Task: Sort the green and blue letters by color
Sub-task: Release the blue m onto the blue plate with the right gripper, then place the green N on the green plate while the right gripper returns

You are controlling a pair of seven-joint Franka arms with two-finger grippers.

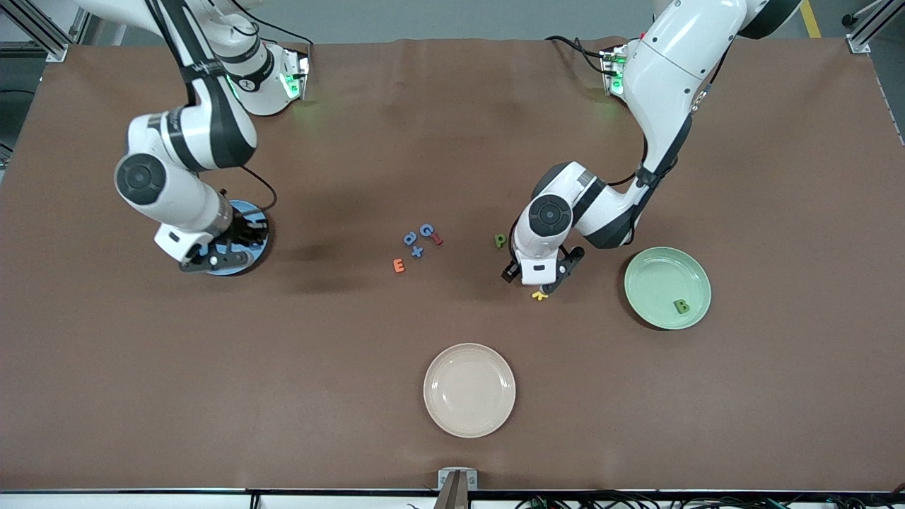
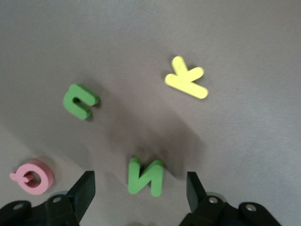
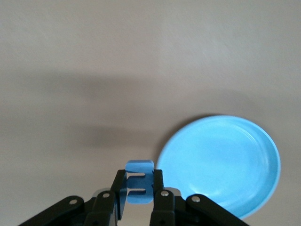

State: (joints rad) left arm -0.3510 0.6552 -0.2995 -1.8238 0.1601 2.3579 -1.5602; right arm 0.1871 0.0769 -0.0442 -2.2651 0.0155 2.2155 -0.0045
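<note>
Brown matte cloth covers the table (image 1: 452, 141), slightly rippled toward its edges. Small flat foam letters lie on it, thick-cut with soft rounded corners. The left gripper (image 2: 140, 188) hangs low over a green N (image 2: 146, 176), its fingers (image 2: 84, 190) spread wide on either side of the letter and not touching it. A green u (image 2: 80, 100), a yellow K (image 2: 186, 83) and a pink Q (image 2: 33, 176) lie near the N, each apart from the others with bare cloth between. A green P (image 1: 500, 240) lies just beside that arm's wrist. A green B (image 1: 681, 306) rests in the glossy green plate (image 1: 647, 272), toward the left arm's end of the table.

The right gripper (image 3: 139, 195) is over the edge of the smooth blue plate (image 3: 244, 155), pinching a blue E (image 3: 139, 188) upright between its fingertips. Mid-table, a blue G (image 1: 426, 230), blue a (image 1: 409, 239) and blue plus sign (image 1: 417, 251) cluster with a red letter (image 1: 438, 238) and an orange E (image 1: 399, 265). A cream plate (image 1: 495, 406) sits nearer the front camera, wide open cloth around it.
</note>
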